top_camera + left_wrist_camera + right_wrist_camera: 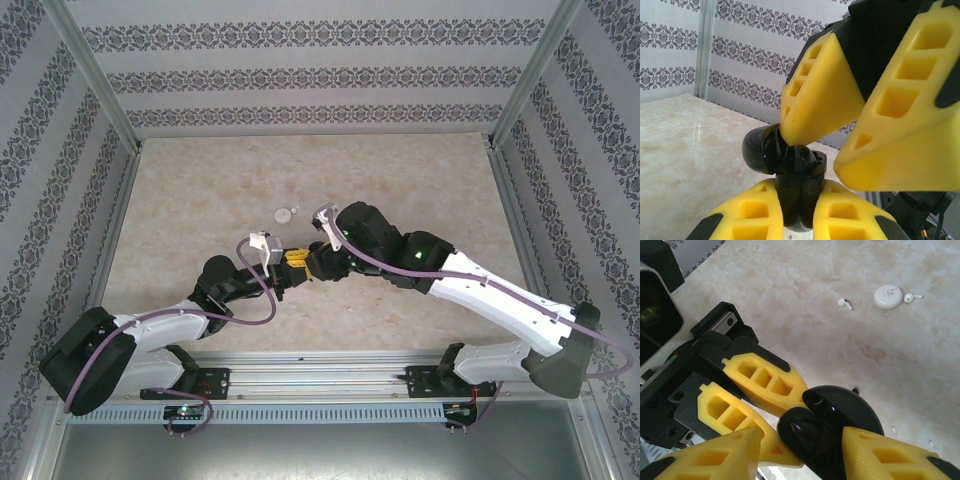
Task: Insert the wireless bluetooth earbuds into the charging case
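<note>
- Closest to us, at the bottom of the left wrist view, the left gripper (800,197) shows two chunky yellow fingers (747,217), matte, with square hollows moulded into them.
- They are clenched on the black charging case (799,182), a glossy, rounded shell standing upright between the pads.
- Its lid (759,149) is swung open toward the left of that frame, smooth and domed, catching a soft highlight.
- Dark rounded shapes sit in the case's open mouth; we cannot tell what they are.
- From the upper right of that view, the right gripper's same yellow wedge fingers reach down. One tip touches the case at its top, next to the lid, and the other sits just beside it.
- In the right wrist view, the right gripper (802,437) has its jaws parted, released rather than clamped. The shiny black case lies between its fingers at the bottom of the frame.
- In the upper right of that view, a white puck-shaped case (888,296) lies flat, smooth and round.
- One white earbud (845,303), tiny and stemmed, rests to the left of the puck, apart from it.
- A second white earbud (908,297) lies just beside the puck's right edge.
- Both buds are out on the table (790,290), a pale, beige, marble-patterned surface with a slight sheen.
</note>
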Robot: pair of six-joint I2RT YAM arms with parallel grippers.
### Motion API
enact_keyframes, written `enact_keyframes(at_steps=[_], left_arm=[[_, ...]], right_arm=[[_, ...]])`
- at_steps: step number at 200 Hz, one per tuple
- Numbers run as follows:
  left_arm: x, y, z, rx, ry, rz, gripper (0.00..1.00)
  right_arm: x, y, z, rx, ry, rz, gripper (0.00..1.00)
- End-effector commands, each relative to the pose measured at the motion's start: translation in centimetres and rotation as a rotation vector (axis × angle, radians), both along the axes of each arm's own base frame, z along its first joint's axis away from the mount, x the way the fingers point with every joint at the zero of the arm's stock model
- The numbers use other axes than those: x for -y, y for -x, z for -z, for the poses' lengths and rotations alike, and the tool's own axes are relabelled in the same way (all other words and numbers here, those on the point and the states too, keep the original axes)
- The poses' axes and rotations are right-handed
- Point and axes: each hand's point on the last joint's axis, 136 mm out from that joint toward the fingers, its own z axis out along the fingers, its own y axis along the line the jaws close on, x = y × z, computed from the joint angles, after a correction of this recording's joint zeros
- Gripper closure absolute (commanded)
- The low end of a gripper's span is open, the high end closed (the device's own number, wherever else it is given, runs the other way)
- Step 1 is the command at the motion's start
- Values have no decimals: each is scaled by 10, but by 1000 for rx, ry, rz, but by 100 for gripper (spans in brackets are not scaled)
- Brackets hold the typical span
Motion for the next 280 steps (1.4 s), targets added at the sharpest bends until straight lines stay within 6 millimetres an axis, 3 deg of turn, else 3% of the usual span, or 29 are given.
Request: enact_keyframes(at_steps=[1,60,103,141,155,205,247,280], left_arm=[[-1,5,-24,63,64,6,100],[-12,5,-19,47,36,-57,100],[-27,3,-12,15,3,-140,100],[-38,11,-4,-10,-62,-160,100],[-42,14,-4,1,-79,-169,100],[-67,6,3,-12,-78,-314,100],[-79,16,26,-58,-140,-333,100],[-87,22,31,-63,-179,-349,100]], right_arm=[[4,4,-27,25,-55,7,52],[11,11,-59,38,-137,21,45],[29,7,-56,9,-129,133,44],[51,-9,-31,-89,-145,319,45],[60,-11,-12,-138,-147,388,45],[80,-20,34,-336,-128,497,48],[75,-31,80,-453,12,486,51],[60,-36,111,-533,61,461,52]])
